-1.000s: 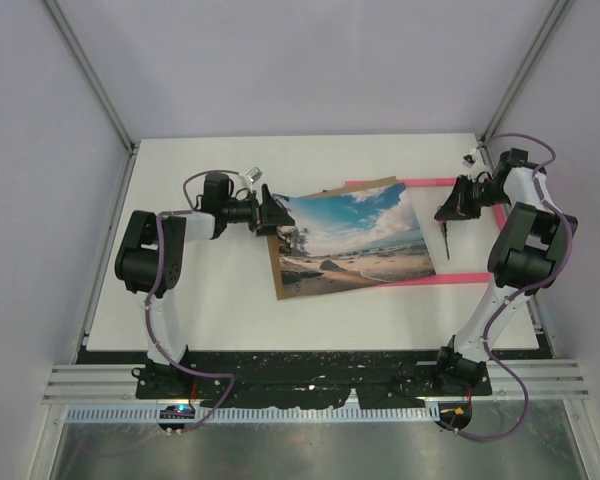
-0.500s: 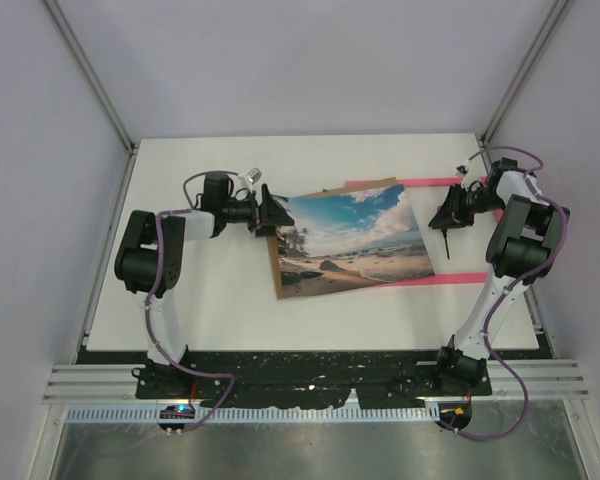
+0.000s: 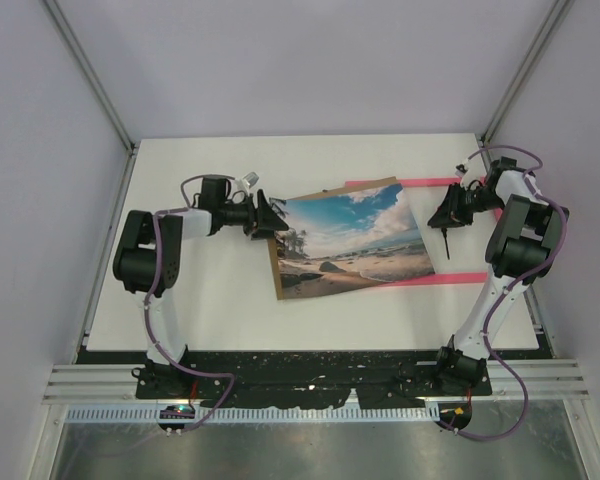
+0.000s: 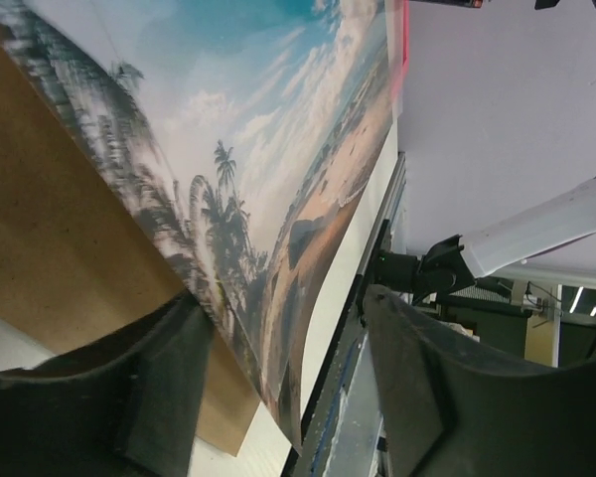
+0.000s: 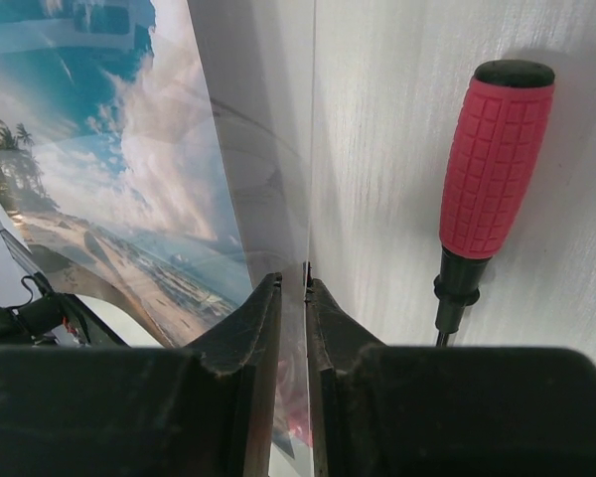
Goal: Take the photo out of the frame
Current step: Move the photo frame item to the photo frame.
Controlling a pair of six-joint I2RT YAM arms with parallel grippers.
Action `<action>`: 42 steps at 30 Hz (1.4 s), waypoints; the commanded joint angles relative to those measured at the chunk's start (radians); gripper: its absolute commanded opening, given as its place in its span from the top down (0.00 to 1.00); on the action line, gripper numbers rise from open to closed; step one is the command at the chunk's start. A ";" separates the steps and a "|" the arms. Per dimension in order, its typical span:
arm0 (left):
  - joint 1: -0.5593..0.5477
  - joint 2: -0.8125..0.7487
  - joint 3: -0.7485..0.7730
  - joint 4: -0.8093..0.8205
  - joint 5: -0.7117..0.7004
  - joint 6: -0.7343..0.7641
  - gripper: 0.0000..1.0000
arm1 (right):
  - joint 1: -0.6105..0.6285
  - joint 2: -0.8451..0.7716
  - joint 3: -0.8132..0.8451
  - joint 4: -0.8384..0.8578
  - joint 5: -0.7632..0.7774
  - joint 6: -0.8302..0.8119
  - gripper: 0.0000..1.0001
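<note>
**A:** Main worry on that table (image 3: 210, 310): the photo (image 3: 355, 240) lies skewed over the pink frame (image 3: 420, 181), mid-table, with the brown board (image 3: 274, 265) under it. If the arms tug unevenly, I'd guess the print creases.

**B:** Yep. The left end effector (image 3: 267, 217) reaches in low, wide open, straddling the photo's left edge and gripping nothing. The right end effector (image 5: 294, 288), arm folded with its elbow high, is pinched almost closed on a clear sheet (image 5: 263, 119). That could slip. The screwdriver (image 5: 497, 159) lies just beside it.

The photo (image 3: 352, 240) is glossy paper; the brown board (image 4: 50, 268) at its 9 o'clock is matt and fibrous. The clear sheet (image 5: 268, 179) shines, and the screwdriver (image 5: 495, 159) has a rubbery red handle with a grid texture.
</note>
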 commanded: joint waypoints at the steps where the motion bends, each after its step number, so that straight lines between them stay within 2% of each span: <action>1: 0.012 -0.001 0.058 -0.043 0.002 0.027 0.41 | 0.006 -0.019 0.026 0.012 -0.024 0.000 0.79; 5: 0.012 0.017 0.081 -0.083 -0.007 0.033 0.65 | 0.004 -0.027 0.017 0.007 -0.034 -0.003 0.79; 9: 0.012 0.020 0.101 -0.143 -0.032 0.062 0.75 | 0.006 -0.036 0.011 0.009 -0.039 -0.008 0.79; 12: 0.012 0.020 0.108 -0.157 -0.048 0.073 1.00 | 0.004 -0.040 0.002 0.007 -0.047 -0.006 0.79; 17: 0.019 0.004 0.131 -0.275 -0.076 0.140 1.00 | 0.006 -0.042 -0.007 0.007 -0.053 -0.014 0.78; 22: 0.054 -0.032 0.153 -0.405 -0.073 0.225 1.00 | 0.006 -0.030 0.003 -0.016 -0.074 -0.029 0.55; 26: 0.079 -0.061 0.165 -0.507 -0.094 0.298 1.00 | 0.007 -0.010 0.020 -0.036 -0.106 -0.038 0.43; 37: 0.123 -0.079 0.164 -0.577 -0.101 0.357 1.00 | 0.068 0.061 0.016 -0.030 -0.119 -0.051 0.40; 42: 0.134 -0.081 0.159 -0.591 -0.108 0.375 1.00 | 0.085 0.098 0.023 -0.063 -0.191 -0.072 0.41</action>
